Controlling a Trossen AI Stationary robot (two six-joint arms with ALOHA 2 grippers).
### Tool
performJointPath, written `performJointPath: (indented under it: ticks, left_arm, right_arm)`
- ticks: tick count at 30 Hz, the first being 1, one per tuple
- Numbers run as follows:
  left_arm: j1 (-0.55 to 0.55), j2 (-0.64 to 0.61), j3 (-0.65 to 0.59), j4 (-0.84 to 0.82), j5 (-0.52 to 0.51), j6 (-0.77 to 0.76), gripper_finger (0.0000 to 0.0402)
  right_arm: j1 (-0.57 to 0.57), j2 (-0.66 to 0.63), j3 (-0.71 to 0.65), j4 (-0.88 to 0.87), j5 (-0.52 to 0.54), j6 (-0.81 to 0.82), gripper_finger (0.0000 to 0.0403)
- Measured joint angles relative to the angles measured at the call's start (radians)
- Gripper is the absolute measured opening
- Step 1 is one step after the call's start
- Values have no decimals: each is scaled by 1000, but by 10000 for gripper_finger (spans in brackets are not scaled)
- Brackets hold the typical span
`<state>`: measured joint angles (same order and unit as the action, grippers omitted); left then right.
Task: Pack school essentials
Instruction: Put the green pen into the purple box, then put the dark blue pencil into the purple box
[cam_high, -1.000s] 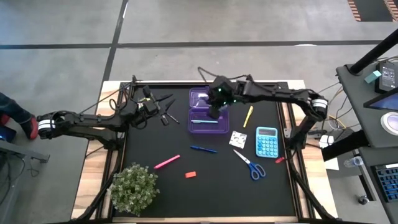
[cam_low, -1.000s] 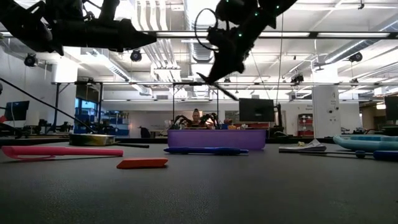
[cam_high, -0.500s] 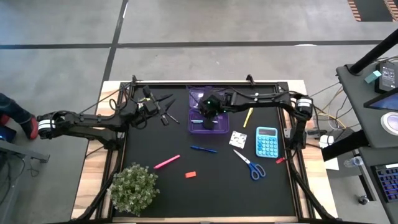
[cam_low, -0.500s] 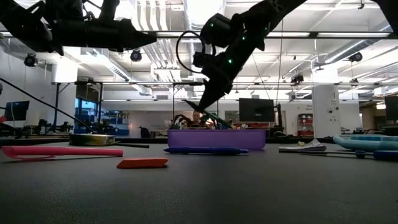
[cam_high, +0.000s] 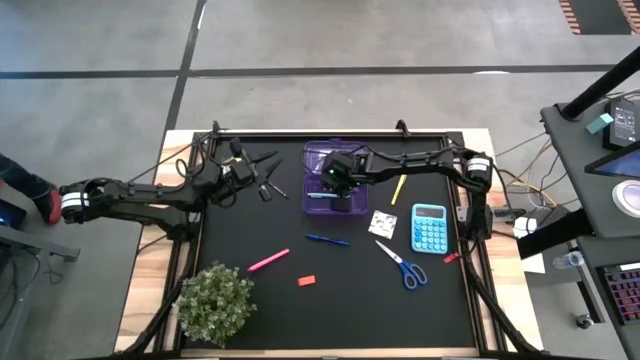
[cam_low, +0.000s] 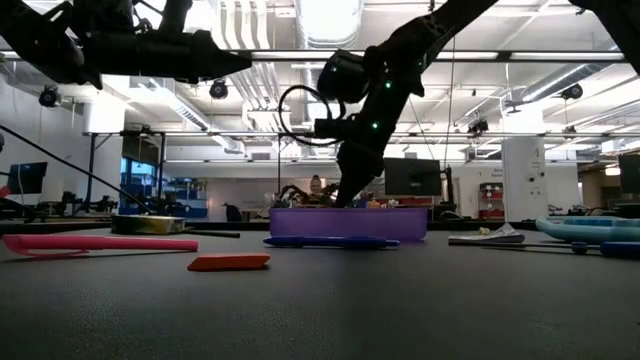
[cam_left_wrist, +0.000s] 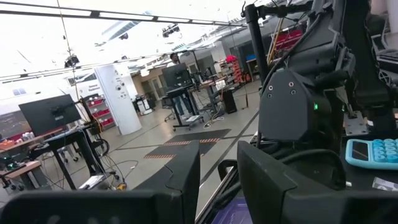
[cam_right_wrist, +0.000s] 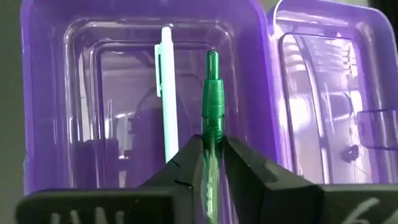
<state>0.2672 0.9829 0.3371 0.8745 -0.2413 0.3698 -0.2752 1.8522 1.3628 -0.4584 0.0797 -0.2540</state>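
My right gripper (cam_right_wrist: 210, 146) is shut on a green pen (cam_right_wrist: 212, 93) and reaches down into the open purple box (cam_high: 318, 155), whose wall shows in the low view (cam_low: 300, 222). A teal pen (cam_right_wrist: 165, 93) lies on the box floor beside it. On the mat lie a yellow pen (cam_high: 399, 186), a white patterned square (cam_high: 382, 222), blue-handled scissors (cam_high: 402, 265), a blue pen (cam_high: 327, 240), a pink marker (cam_high: 268, 261) and a red eraser (cam_high: 306, 281). My left gripper (cam_left_wrist: 214, 177) waits open, left of the box. My right gripper pinches the green pen's barrel (cam_right_wrist: 211, 134) between its two fingers. The pen runs on ahead of the fingertips, along the fingers. The gripper comes from above, slanting down into the box. I cannot tell whether the pen's far end (cam_right_wrist: 212, 59) touches the box floor.
A blue calculator (cam_high: 429, 227) lies right of the patterned square. A bushy potted plant (cam_high: 215, 300) stands at the mat's near left corner. The box's open lid (cam_right_wrist: 323, 93) lies beside its tray. The left arm (cam_high: 140, 197) stretches along the table's left side.
My right gripper, shut on the green pen, has come down from well above the purple box and a little toward the table's left and near edge. It now sits low inside the box, and the pen has dropped behind the box wall in the low view.
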Motion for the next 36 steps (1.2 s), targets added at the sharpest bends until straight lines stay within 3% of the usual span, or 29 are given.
performJointPath:
  ticks: [9,19,23,27,36]
  left_arm:
    - [0,0,0,0,0,0,89]
    - [0,0,0,0,0,0,89]
    - [0,0,0,0,0,0,89]
    - [0,0,0,-1,0,-20,89]
    - [0,1,0,-1,0,-24,89]
  right_arm:
    - [3,-16,1,11,1,23,127]
    - [46,-204,-51,29,10,111,114]
    - [89,-288,-134,59,79,154,104]
    - [134,-379,-273,194,108,194,95]
    - [172,-551,-658,748,159,269,78]
